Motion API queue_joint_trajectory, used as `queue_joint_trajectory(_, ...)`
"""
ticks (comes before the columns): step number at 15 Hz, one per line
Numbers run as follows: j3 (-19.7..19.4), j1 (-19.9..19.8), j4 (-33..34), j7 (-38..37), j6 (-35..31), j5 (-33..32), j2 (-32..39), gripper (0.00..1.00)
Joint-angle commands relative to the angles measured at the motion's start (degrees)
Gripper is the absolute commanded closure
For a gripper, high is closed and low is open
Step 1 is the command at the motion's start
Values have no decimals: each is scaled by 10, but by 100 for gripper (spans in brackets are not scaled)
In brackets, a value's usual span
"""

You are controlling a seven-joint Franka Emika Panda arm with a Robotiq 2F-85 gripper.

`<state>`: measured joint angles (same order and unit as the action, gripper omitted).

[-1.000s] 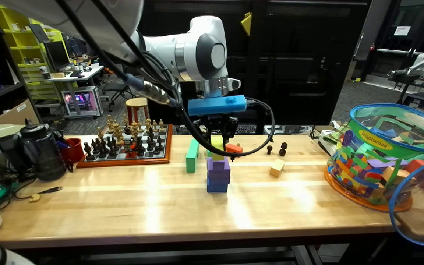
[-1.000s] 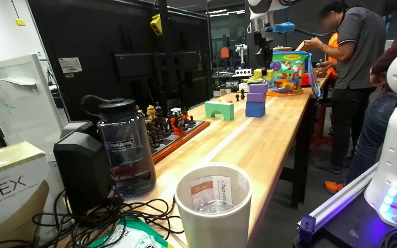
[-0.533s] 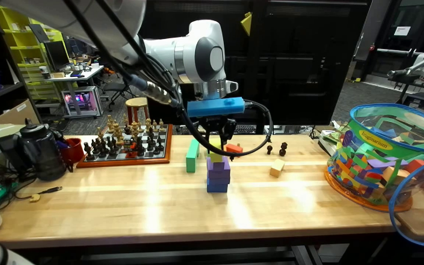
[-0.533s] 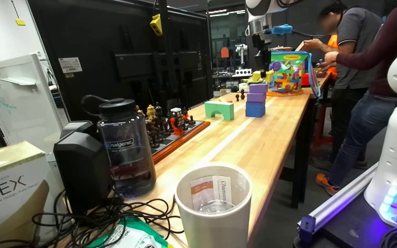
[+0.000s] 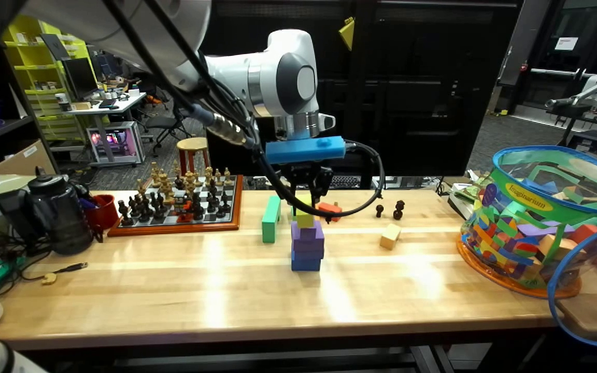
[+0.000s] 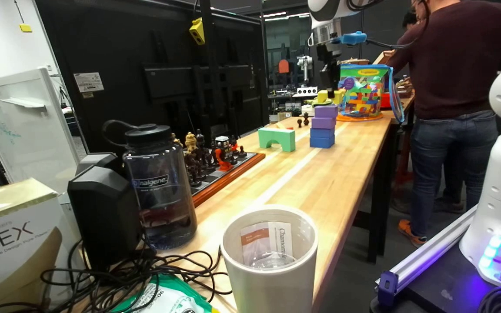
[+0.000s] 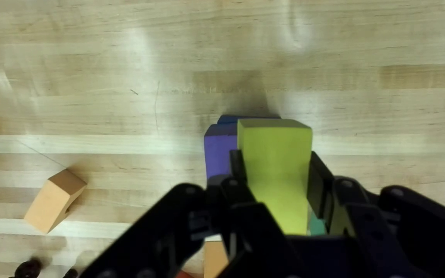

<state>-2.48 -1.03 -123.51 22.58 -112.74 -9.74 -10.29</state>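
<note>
My gripper (image 5: 305, 206) is shut on a long yellow-green block (image 7: 276, 150), with a black finger against each side of it in the wrist view. Both exterior views show this yellow-green block (image 6: 322, 96) right above a stack of two purple blocks (image 6: 325, 117) on two blue blocks (image 6: 322, 138). Whether it touches the stack's top I cannot tell. From the wrist, the top purple block (image 7: 220, 154) peeks out left of the held block, and a blue block (image 7: 245, 119) shows past its far edge. The rest of the stack is hidden below.
A green arch block (image 5: 270, 223) stands left of the stack. A plain wooden block (image 5: 390, 237), a red-orange block (image 5: 330, 209) and dark chess pieces (image 5: 398, 210) lie around it. A chessboard (image 5: 237, 212) and a clear bag of blocks (image 5: 531, 243) flank the work area.
My gripper has come down slightly with the yellow-green block, toward the stack, and shifted a little. The stack stands as before. A person in a dark red shirt has walked into view beside the table.
</note>
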Motion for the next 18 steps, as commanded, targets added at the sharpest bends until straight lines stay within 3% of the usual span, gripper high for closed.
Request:
queue_joint_trajectory(1,-3,3,23,15,21,2,12,85)
queue_joint_trajectory(18,-15,-2,41,48,29,36,29,85)
